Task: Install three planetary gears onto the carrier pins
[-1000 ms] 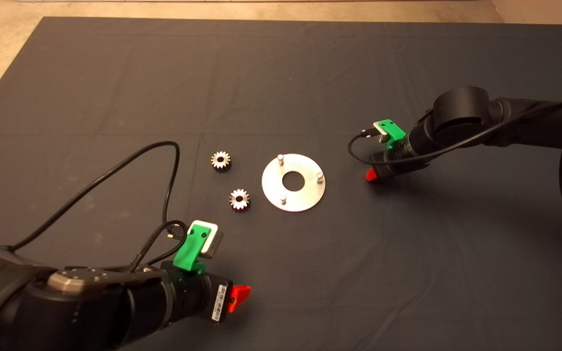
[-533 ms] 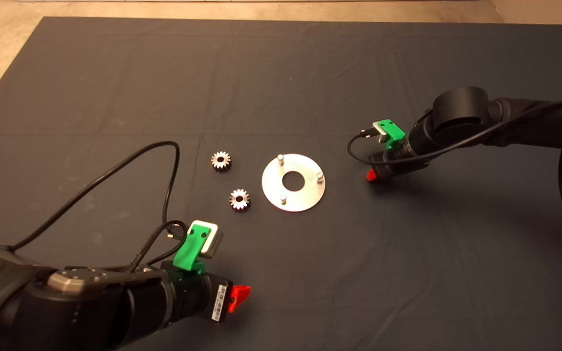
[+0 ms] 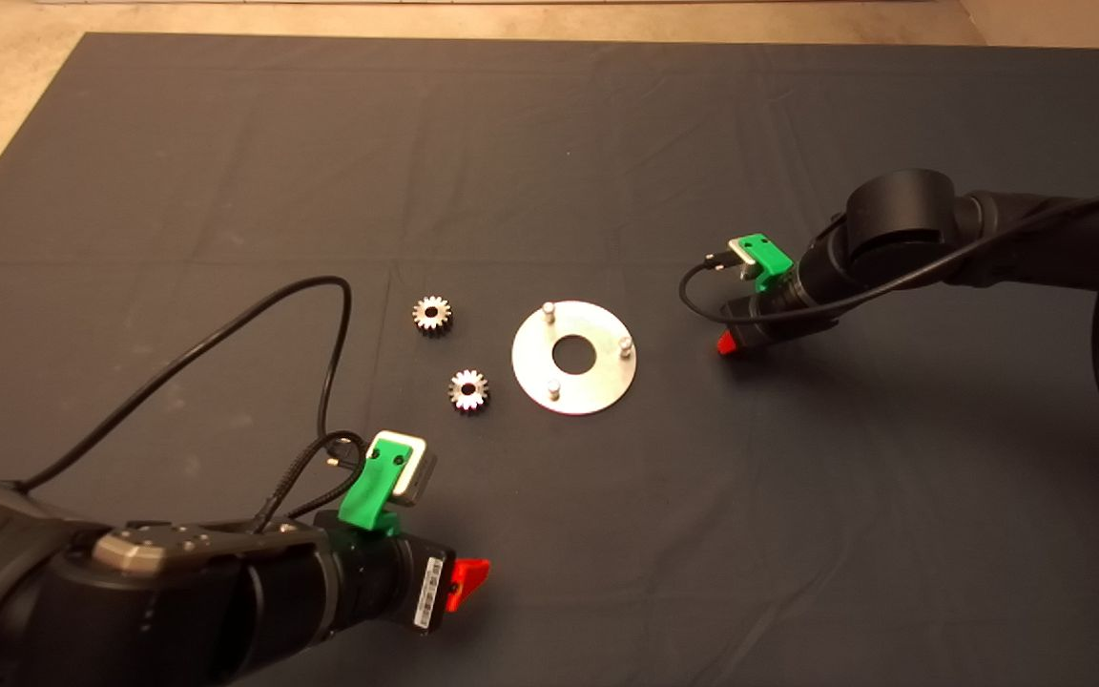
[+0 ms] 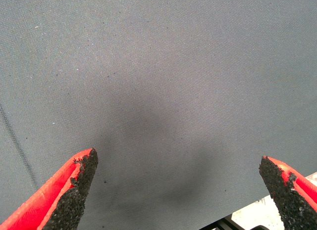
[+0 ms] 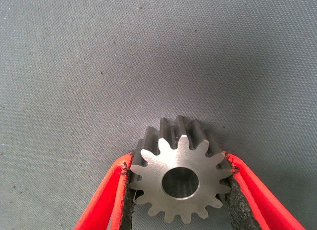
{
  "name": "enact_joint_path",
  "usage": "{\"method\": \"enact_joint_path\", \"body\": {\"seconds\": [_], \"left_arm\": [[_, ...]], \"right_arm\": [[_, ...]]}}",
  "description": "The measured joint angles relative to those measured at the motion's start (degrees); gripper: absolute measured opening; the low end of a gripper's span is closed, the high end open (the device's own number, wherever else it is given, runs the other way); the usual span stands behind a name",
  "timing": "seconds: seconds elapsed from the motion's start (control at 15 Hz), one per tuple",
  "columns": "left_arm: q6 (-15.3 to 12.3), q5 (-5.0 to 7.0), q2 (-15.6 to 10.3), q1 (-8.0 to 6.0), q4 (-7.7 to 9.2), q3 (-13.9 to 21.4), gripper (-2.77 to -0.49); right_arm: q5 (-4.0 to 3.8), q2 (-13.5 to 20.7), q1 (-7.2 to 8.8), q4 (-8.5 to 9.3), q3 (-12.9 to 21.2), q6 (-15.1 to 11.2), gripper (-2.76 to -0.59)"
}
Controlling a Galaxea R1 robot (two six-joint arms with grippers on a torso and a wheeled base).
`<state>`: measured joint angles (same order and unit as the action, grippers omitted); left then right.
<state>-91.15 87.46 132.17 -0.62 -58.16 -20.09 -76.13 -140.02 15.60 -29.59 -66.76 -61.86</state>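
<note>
Right wrist view shows my right gripper (image 5: 178,190) closed on one gear (image 5: 181,183), a pad (image 5: 130,190) on each side pressing against the tooth tips, the bore facing the camera. In the head view this gripper (image 3: 729,343) sits right of centre, just beside the disc (image 3: 597,382), low over the mat (image 3: 549,172). The disc lies flat at frame centre with three pins (image 3: 547,309) upright around its central hole, all bare. Two more gears lie flat on the mat left of the disc, one (image 3: 432,314) above the other (image 3: 467,390), apart from each other and from the disc. My left gripper (image 3: 468,577) waits at the lower left; the left wrist view shows its fingers (image 4: 74,190) spread wide over bare mat. Handling, as I judge it: the gears are solid steel, rigid and dense for their size, smooth and likely slippery against the pads. Grip across opposite teeth, as now, keeping the bore unobstructed. Bore and pin must be square before lowering, since a tilted gear will probably bind on a pin.
</note>
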Motion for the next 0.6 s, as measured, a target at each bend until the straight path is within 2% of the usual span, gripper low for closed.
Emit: {"method": "enact_joint_path", "body": {"seconds": [0.13, 0.4, 0.47, 0.6], "left_arm": [[0.0, 0.00, 0.0, 0.00, 0.00, 0.0, -0.91], [0.0, 0.00, 0.0, 0.00, 0.00, 0.0, -0.91], [0.0, 0.00, 0.0, 0.00, 0.00, -0.1, -0.91], [0.0, 0.00, 0.0, 0.00, 0.00, -0.3, -0.91]], "right_arm": [[-0.44, 0.0, -0.05, -0.08, 1.0, 0.0, -2.33], [-0.74, 0.0, 0.09, -0.09, 5.0, 0.1, -2.35], [-0.85, 0.0, 0.62, -0.06, 6.4, 0.1, -2.35], [-1.19, 0.1, 3.40, -0.07, 8.6, 0.0, -2.35]]}}
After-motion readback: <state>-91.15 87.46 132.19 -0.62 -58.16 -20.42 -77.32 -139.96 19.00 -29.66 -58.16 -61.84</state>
